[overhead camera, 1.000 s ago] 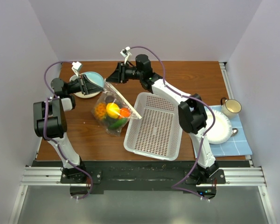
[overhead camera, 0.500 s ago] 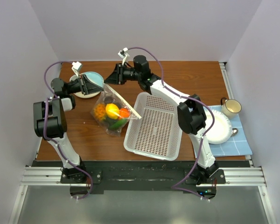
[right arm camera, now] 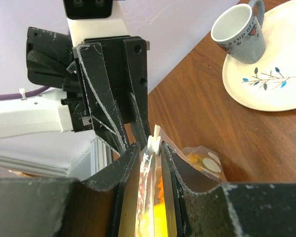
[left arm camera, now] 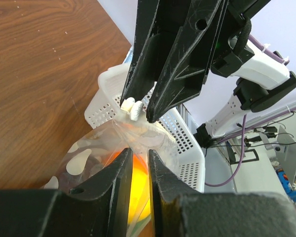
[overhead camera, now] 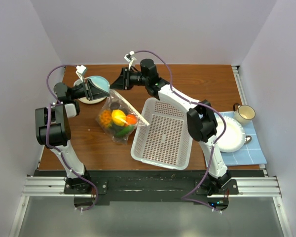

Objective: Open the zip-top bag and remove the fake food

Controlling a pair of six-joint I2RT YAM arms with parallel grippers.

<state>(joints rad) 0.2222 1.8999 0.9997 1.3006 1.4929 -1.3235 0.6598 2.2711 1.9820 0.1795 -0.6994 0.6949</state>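
From my seat I see a brown wood-grain table (overhead camera: pixel 202 79) boxed in on three sides by plain pale lavender walls (overhead camera: pixel 153 29), one across the back and one down each side. They are bare and matt. Along the table's near edge lies a black plate (overhead camera: pixel 148 181), flanked by silver aluminium rails (overhead camera: pixel 44 186), and below these a dull grey surface (overhead camera: pixel 148 219) fills the bottom of my overhead view. The light is soft and even, leaving only faint shadows on the wood. Through the left wrist camera, past the table's edge, I make out a pale work surface (left arm camera: pixel 259 180) with dark cables (left arm camera: pixel 274 129) above it, too blurred to tell more.
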